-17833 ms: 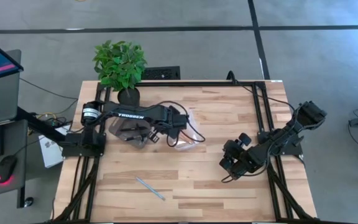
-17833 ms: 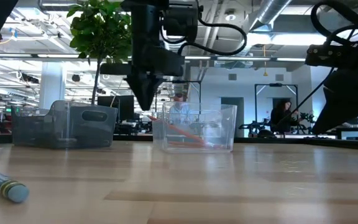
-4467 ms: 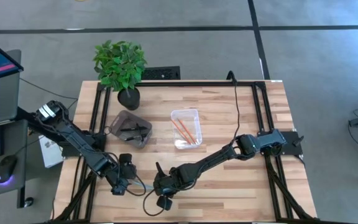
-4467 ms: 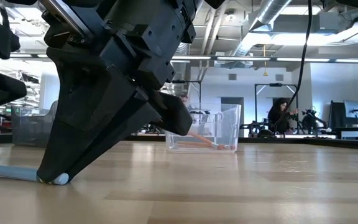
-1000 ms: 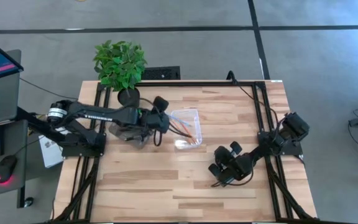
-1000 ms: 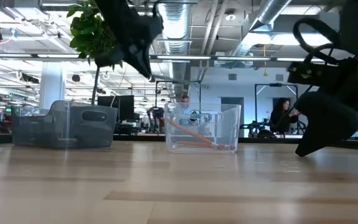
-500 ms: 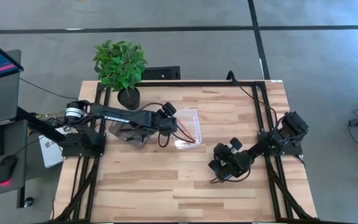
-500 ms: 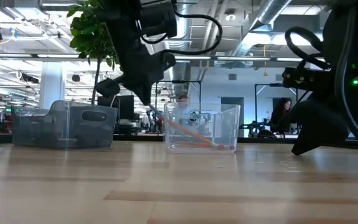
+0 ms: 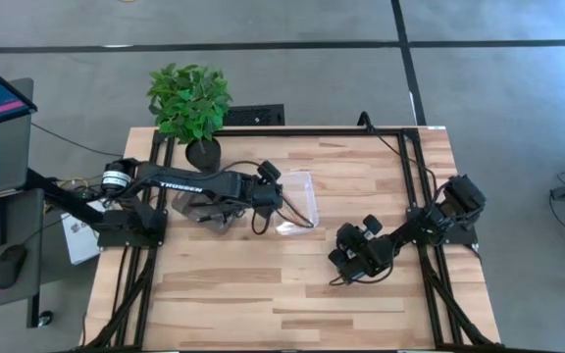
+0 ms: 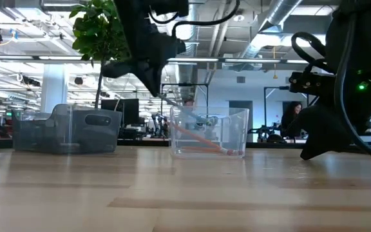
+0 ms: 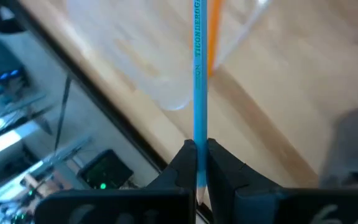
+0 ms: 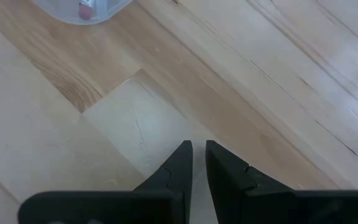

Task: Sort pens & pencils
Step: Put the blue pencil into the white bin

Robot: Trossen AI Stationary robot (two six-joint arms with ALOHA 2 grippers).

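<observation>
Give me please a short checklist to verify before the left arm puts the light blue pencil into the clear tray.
1. Grip: left gripper is shut on the light blue pencil. Ok.
2. Position: in the high view the left gripper is at the edge of the clear tray; whether the pencil's far end is over the opening, cannot tell.
3. Right tray: orange pencils lie in the clear tray, so it is the pencil tray. Ok.
4. Other tray: the grey tray stands apart, beside the clear one. Ok.
5. Right gripper waits over bare table, away from the trays, holding nothing. Ok.
</observation>
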